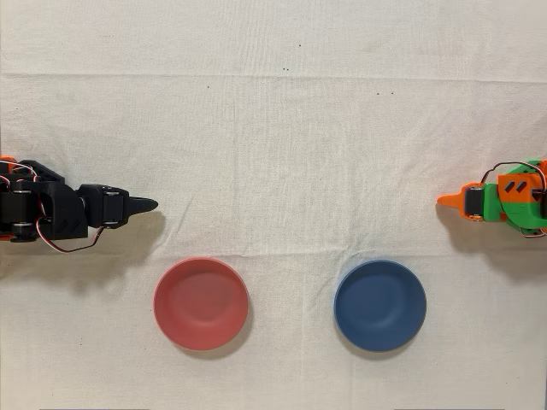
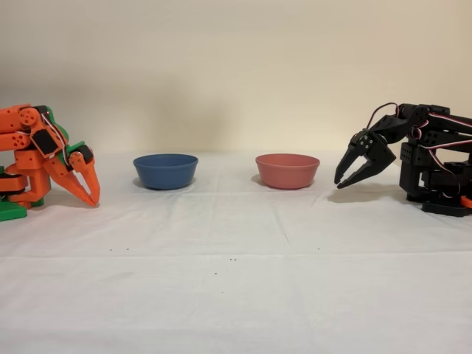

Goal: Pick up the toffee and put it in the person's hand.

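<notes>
Resting arm: black arm folded low on the white cloth (image 1: 282,171), gripper (image 2: 346,180) hanging beside the red bowl (image 2: 287,170), fingers slightly apart, holding nothing
Red bowl: landmark, nothing seen inside from overhead
Blue bowl (image 2: 165,170): beside the red bowl, apart from it
Orange arm (image 2: 44,155): idle, beyond the blue bowl, well apart from the red bowl
Toffee: cannot tell where it is
</notes>
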`<action>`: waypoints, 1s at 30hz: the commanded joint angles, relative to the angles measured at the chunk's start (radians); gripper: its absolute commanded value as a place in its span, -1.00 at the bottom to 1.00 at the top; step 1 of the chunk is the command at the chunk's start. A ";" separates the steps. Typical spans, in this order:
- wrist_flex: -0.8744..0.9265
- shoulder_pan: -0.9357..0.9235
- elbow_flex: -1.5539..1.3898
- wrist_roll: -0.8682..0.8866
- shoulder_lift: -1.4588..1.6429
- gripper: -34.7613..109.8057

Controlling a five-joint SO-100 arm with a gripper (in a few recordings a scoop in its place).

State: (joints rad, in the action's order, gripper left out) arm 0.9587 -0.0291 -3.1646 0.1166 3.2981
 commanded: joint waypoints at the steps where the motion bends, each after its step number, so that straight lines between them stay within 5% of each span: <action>1: -0.003 -0.002 -0.049 0.008 0.071 -0.47; 30: -0.003 -0.002 -0.049 0.008 0.071 -0.52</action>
State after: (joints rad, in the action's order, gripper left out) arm 0.9587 -0.0291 -3.1646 0.1166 3.2981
